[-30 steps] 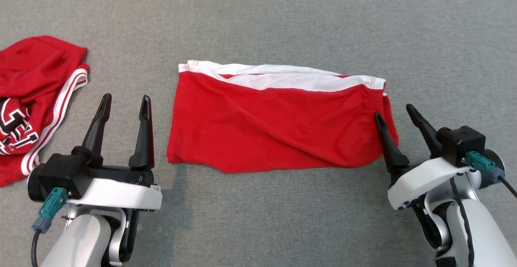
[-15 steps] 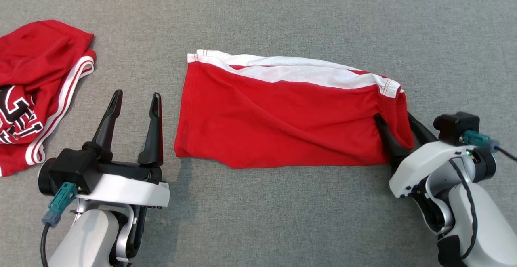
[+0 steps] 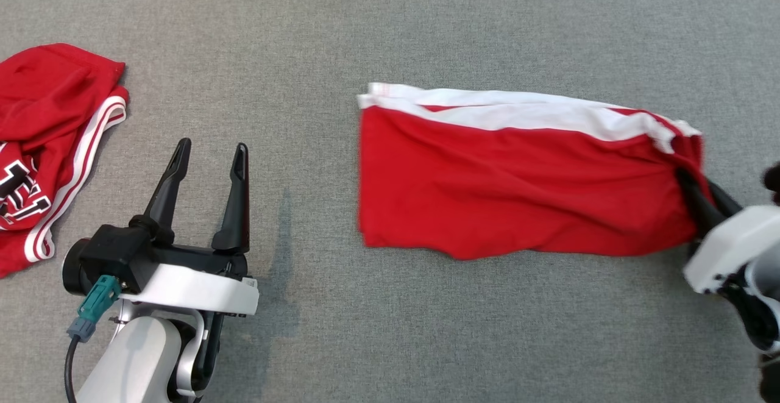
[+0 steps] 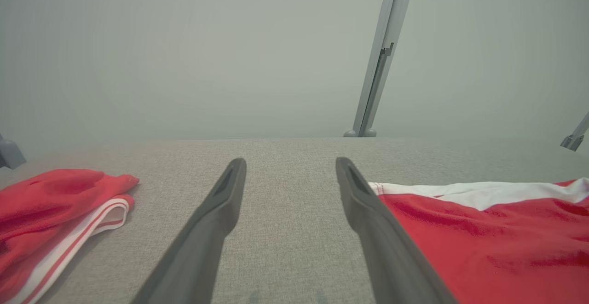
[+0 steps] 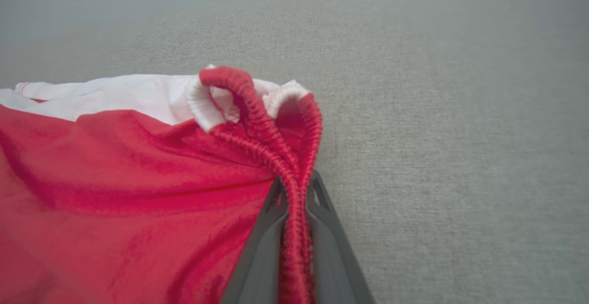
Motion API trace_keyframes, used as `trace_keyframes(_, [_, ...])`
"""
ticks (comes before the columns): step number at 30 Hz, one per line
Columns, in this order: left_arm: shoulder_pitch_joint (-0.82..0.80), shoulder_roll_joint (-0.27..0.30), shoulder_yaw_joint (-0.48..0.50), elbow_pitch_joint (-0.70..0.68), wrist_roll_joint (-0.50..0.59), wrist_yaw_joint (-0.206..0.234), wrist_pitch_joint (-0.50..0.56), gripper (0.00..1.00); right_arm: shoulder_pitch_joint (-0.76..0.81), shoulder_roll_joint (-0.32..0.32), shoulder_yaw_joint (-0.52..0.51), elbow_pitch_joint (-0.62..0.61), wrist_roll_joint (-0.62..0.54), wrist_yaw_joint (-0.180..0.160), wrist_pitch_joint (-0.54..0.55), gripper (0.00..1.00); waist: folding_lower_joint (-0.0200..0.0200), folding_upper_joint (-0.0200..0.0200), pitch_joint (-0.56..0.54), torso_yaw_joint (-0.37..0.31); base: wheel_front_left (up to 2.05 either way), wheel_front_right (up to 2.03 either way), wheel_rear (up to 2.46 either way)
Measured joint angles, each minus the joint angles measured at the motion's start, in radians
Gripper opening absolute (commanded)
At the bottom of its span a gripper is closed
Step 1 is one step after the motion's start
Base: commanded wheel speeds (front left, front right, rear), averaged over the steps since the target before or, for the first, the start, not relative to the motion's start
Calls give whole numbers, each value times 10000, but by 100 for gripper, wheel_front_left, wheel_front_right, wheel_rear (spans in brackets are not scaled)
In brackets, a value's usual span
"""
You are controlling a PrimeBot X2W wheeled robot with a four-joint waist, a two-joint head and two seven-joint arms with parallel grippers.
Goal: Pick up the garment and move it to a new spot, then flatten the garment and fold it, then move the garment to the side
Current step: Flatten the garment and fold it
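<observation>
The folded red garment (image 3: 518, 189) with a white band along its far edge lies on the grey cloth surface, right of centre. My right gripper (image 3: 701, 192) is shut on the garment's elastic right end, and the ribbed red waistband (image 5: 294, 189) is pinched between its fingers (image 5: 257, 244). The same red garment (image 4: 487, 235) lies just right of my left gripper (image 4: 290, 175). At the lower left my left gripper (image 3: 210, 156) stands open with nothing in it, well left of the garment.
A second red garment (image 3: 42, 147) with white stripes and lettering lies crumpled at the far left edge; it also appears as a red heap (image 4: 50, 216) in the left wrist view. Metal frame posts (image 4: 379, 60) rise beyond the surface's far edge.
My right gripper closed on the garment's right end and dragged it to the right across the surface. The left gripper stayed open. The head camera shifted a little.
</observation>
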Motion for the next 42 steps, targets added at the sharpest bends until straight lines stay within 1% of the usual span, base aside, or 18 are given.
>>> trace_keyframes(2, [0, -8, -8, 8, 4, -27, -2, 100, 256, -207, -387, -117, 2, 0, 119, 0, 0, 0, -21, -2, 0, 0, 0])
trace_keyframes(4, [1, -8, -2, 8, 8, -29, -2, 100, 442, -211, -608, -259, 6, -2, 244, 0, 0, 0, -26, -24, 0, 0, 0])
trace_keyframes(7, [6, 21, 29, -4, 17, -29, -2, 100, 503, -84, -792, -558, 61, 0, 318, 0, 0, 0, -5, -104, 0, 0, 0])
trace_keyframes(9, [6, 40, 38, -12, 17, -29, -2, 100, 478, 171, -788, -848, 487, -2, 299, 0, 0, 0, 14, -146, 0, 0, 0])
trace_keyframes(13, [2, 121, 21, -46, 100, -61, -2, 100, 327, 673, -474, -1444, 1605, -2, 483, 0, 0, 0, 38, -205, 0, 0, 0])
trace_keyframes(17, [0, 115, -46, -56, 127, -59, -2, 100, 106, 980, -13, -2140, 2698, -4, 619, 0, 0, 0, 23, -205, 0, 0, 0])
trace_keyframes(20, [-8, 98, -111, -33, 142, -61, -2, 100, -81, 1108, 491, -2591, 3129, -4, 725, 0, 0, 0, 5, -160, 0, 0, 0])
trace_keyframes(23, [-46, 50, -173, 8, 155, -86, -2, 100, -416, 1335, 1103, -2807, 3302, -4, 704, 0, 0, 1, 0, -84, 0, 0, 0])
trace_keyframes(26, [-84, -38, -251, 65, 157, -123, -2, 100, -789, 1611, 1820, -2740, 3473, -4, 690, 0, 0, 0, -5, 33, 0, 0, 0])
trace_keyframes(30, [-262, -194, -345, 146, 165, -251, -2, 100, -1238, 1827, 2763, -2234, 3499, -4, 654, 0, 0, 0, 29, 284, 0, 0, 0])
trace_keyframes(37, [-393, -476, -330, 341, 242, -476, -2, 100, -1778, 1860, 3639, -796, 3168, -4, 198, 0, 0, 1, 164, 784, 0, 0, 0])
trace_keyframes(38, [-420, -508, -301, 362, 267, -522, -2, 100, -1848, 1860, 3726, -631, 3124, -4, 132, 15, 0, 0, 186, 837, 0, 0, 0])
trace_keyframes(39, [-420, -543, -274, 380, 272, -545, -2, 100, -1905, 1866, 3808, -497, 3126, -4, 13, 44, 0, 0, 205, 874, 0, 0, 0])
trace_keyframes(40, [-420, -583, -257, 399, 305, -548, -2, 100, -1957, 1870, 3887, -383, 3124, -4, -111, 91, 0, 0, 221, 902, 0, 0, 0])
trace_keyframes(41, [-419, -619, -240, 408, 345, -560, -2, 100, -2003, 1868, 3986, -295, 3095, -4, -194, 100, 0, 0, 236, 917, 0, 0, 0])
trace_keyframes(42, [-417, -650, -215, 414, 353, -564, -2, 100, -2034, 1879, 4075, -213, 3089, -4, -276, 100, 0, 0, 241, 920, 0, 0, 0])
